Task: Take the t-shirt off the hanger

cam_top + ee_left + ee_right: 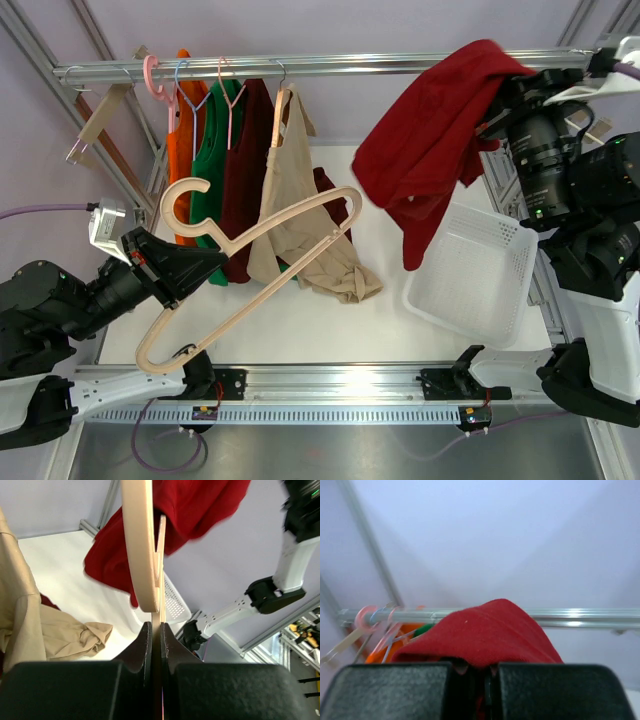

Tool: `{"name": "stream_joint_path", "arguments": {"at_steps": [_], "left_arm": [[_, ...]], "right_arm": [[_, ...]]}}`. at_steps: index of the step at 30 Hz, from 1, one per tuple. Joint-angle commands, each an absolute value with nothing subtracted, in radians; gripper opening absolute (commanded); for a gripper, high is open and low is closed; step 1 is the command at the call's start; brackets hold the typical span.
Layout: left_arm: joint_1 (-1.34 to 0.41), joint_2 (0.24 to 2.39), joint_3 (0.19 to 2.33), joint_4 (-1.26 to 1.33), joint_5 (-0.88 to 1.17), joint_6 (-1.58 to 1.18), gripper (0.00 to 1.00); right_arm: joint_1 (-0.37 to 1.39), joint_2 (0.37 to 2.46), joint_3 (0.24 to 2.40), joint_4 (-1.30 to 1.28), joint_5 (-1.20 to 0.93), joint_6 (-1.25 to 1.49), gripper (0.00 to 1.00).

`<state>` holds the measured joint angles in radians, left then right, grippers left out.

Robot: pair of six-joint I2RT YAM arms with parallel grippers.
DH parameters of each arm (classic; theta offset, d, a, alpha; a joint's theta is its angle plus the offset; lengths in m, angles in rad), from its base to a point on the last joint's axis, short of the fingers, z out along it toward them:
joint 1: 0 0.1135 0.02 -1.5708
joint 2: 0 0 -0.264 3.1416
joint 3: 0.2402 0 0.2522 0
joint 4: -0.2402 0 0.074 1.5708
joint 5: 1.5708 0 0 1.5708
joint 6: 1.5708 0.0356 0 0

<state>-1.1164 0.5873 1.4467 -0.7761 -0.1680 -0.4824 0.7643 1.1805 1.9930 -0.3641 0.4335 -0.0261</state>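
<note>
Aloft: left gripper (155, 630) tight on hanger (142, 545), right gripper (487, 669) tight on red t-shirt (430, 140).

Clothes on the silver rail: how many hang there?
4, at its left: orange garment, green garment, dark red garment, beige garment. The right fingers hold the red t-shirt separately. Others may be hidden.

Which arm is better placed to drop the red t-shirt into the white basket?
Right. The right claw is shut on the red t-shirt, which hangs by the white basket. The left claw is shut on the bare wooden hanger, away from both.
</note>
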Motion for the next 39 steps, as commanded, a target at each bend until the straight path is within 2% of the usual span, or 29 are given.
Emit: {"name": "stream_joint_path", "arguments": {"at_steps": [1, 4, 7, 11, 16, 21, 25, 30, 36, 38, 39], "left_arm": [[-1.114, 0.601, 1.467, -0.750, -0.201, -0.442, 0.00], [-1.114, 0.606, 1.456, -0.750, -0.216, -0.433, 0.00], [-1.115, 0.632, 1.445, -0.741, -0.212, -0.422, 0.00], [-1.115, 0.660, 1.428, -0.709, -0.190, -0.420, 0.00], [-1.115, 0.687, 1.427, -0.690, -0.202, -0.420, 0.00], [-1.115, 0.756, 1.451, -0.657, -0.224, -0.414, 0.00], [-1.115, 0.830, 1.509, -0.657, -0.242, -0.396, 0.00], [-1.115, 0.940, 1.598, -0.658, -0.273, -0.361, 0.00], [-1.115, 1.089, 1.700, -0.657, -0.391, -0.299, 0.00], [-1.115, 1.149, 1.730, -0.649, -0.425, -0.287, 0.00], [-1.114, 1.166, 1.736, -0.643, -0.429, -0.279, 0.00]], "right_arm": [[0.742, 1.248, 2.167, -0.434, 0.676, -0.224, 0.00], [0.732, 1.289, 2.250, -0.492, 0.710, -0.252, 0.00], [0.684, 1.241, 2.130, -0.493, 0.716, -0.200, 0.00], [0.591, 1.077, 1.790, -0.456, 0.675, -0.074, 0.00], [0.529, 0.939, 1.527, -0.434, 0.719, 0.046, 0.00], [0.514, 0.761, 1.117, -0.440, 0.968, 0.271, 0.00], [0.453, 0.692, 0.841, -0.590, 1.077, 0.552, 0.00], [0.350, 0.661, 0.732, -0.742, 1.126, 0.830, 0.00], [0.275, 0.689, 0.631, -0.621, 0.956, 0.868, 0.00], [0.272, 0.727, 0.594, -0.608, 0.940, 0.906, 0.06], [0.270, 0.729, 0.591, -0.620, 0.940, 0.917, 0.16]]}}
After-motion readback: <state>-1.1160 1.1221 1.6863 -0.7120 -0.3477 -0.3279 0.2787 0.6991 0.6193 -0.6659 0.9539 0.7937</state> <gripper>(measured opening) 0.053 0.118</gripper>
